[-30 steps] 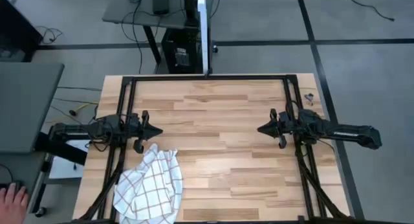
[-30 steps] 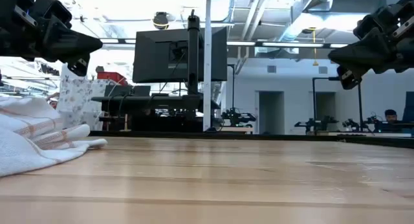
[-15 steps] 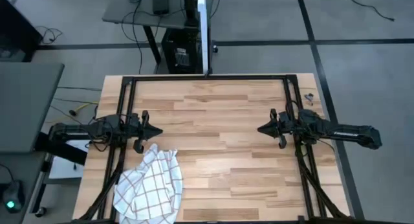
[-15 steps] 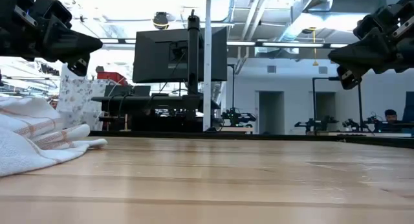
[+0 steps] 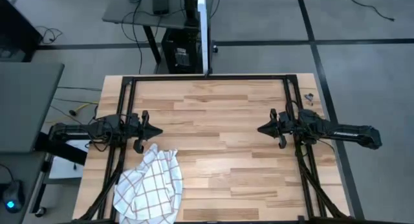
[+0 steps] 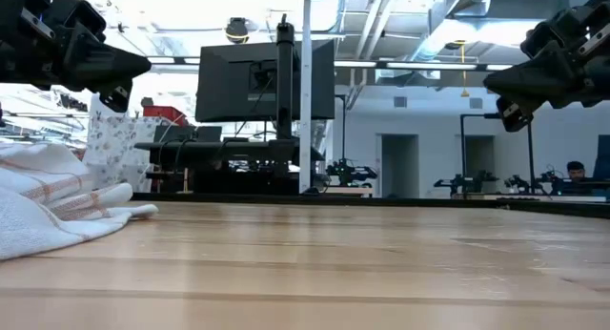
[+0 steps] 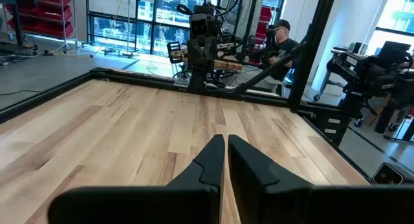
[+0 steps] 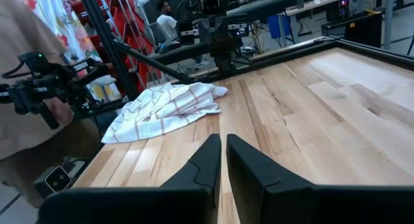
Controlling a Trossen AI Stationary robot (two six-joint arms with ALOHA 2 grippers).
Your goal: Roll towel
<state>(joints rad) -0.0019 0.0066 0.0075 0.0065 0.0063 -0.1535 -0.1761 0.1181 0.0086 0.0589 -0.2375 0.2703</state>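
The towel, white with a grid of reddish-brown lines, lies crumpled on the table at the near left corner; it also shows in the low view and the right wrist view. My left gripper hovers shut above the table, just beyond the towel's far end, touching nothing; its fingers show closed in the left wrist view. My right gripper hovers shut over the table's right half, far from the towel; it also shows in the right wrist view.
A black frame runs around the wooden table's far and side edges. A bare stretch of table lies between the two grippers. A person with a device stands beyond the table's left side.
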